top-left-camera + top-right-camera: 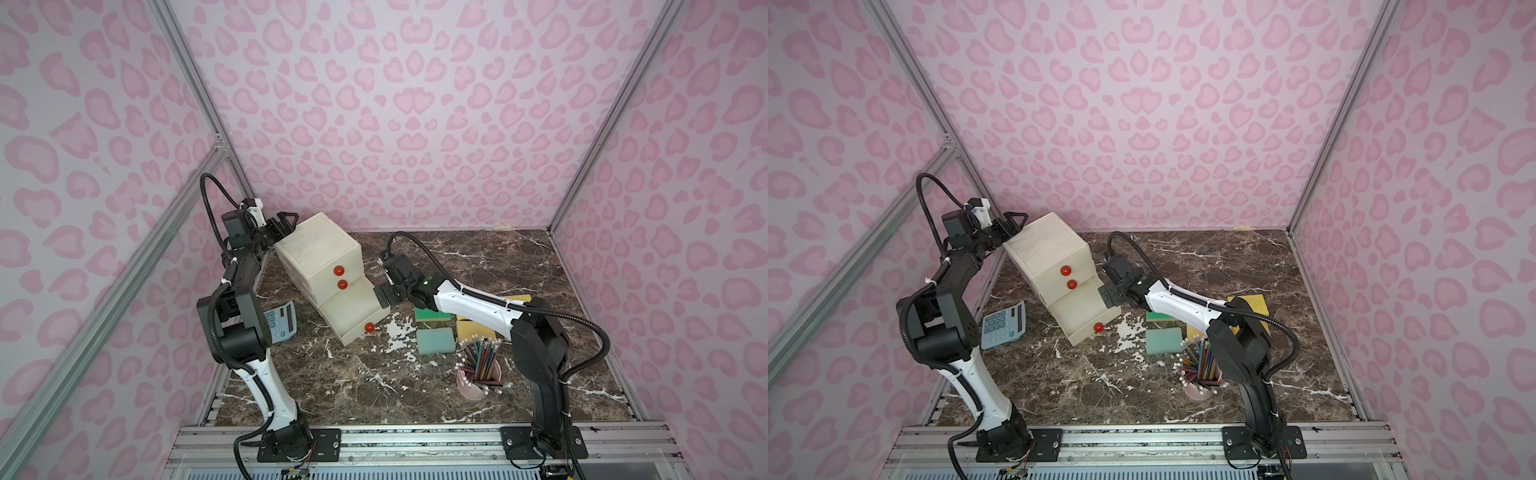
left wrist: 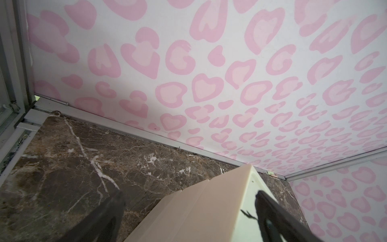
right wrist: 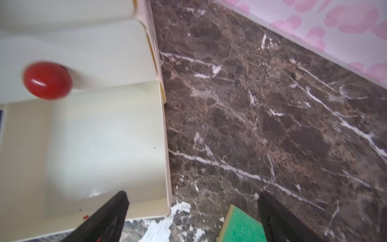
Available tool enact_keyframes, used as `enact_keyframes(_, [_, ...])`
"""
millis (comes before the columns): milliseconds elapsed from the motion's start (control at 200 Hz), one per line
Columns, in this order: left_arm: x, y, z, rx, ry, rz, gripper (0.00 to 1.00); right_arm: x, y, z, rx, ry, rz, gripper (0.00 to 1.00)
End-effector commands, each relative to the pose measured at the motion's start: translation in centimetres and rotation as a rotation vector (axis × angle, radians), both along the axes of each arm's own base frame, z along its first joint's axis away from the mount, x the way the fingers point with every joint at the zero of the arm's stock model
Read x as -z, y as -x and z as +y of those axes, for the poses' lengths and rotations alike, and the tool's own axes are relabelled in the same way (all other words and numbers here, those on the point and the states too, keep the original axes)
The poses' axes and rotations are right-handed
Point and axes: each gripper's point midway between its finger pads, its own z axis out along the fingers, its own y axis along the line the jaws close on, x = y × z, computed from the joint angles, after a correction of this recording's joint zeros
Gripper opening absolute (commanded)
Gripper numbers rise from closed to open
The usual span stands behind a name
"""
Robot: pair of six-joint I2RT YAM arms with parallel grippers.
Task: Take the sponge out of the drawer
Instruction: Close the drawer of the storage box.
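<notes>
Marble, dark brown with white veins, makes up the table [image 1: 561, 270] under both my arms. On the left, a blue calculator [image 1: 280, 322] lies flat beside the left arm's elbow. Farther back, my left gripper [image 1: 284, 226] sits at the far top corner of the cream cabinet [image 1: 316, 245]. Its fingers are spread wide, one over the cabinet's top and one off its side, and I cannot tell whether either touches.

The cabinet stands at an angle with its two upper drawers closed. The bottom drawer [image 1: 353, 309] is pulled out toward the near side, showing its cream floor, with a red knob [image 1: 369, 327] on its front. At the drawer's right rim hangs my right gripper [image 1: 384, 297], fingers spread wide and gripping nothing.

The green sponge [image 1: 432, 314] lies on the table just right of the drawer, outside it, partly under my right arm. Nearer is a teal sponge [image 1: 435, 340]. Right of these is a yellow sponge [image 1: 469, 328], and a second yellow pad [image 1: 519, 298] shows behind the arm. A pink cup [image 1: 467, 388] of pencils stands nearest.
</notes>
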Motion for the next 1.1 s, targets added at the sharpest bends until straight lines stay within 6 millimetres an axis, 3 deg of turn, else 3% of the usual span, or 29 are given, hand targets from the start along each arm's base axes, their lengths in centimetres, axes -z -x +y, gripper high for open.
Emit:
enact_keyframes(0, [2.9,0.9,-0.5,0.011,0.019,0.108,0.98,2.2,1.9,-2.5,0.036,0.121,0.047,0.99])
enact_keyframes(145, [3.2,0.8,-0.5,0.017,0.024,0.113,0.98,2.8,3.0,-3.1,0.014,0.124,0.072,0.99])
enact_keyframes(435, [3.1,0.8,-0.7,0.028,0.019,0.112,0.98,5.9,2.1,-1.4,-0.034,0.124,0.141,0.99])
enact_keyframes(630, [3.2,0.6,-1.1,0.057,0.032,0.109,0.98,6.4,-1.1,0.5,-0.005,0.014,0.098,0.99])
enact_keyframes(860, [3.1,0.7,-1.6,0.082,0.021,0.105,0.98,4.0,-5.7,4.6,-0.019,-0.09,-0.007,0.99])
enact_keyframes(875, [3.0,0.7,-1.7,0.084,0.019,0.104,0.98,4.8,-5.8,4.8,-0.02,-0.081,0.002,0.99])
enact_keyframes(1095, [3.2,0.7,-1.8,0.089,0.016,0.109,0.98,5.7,-7.8,7.8,-0.036,-0.139,-0.009,0.99])
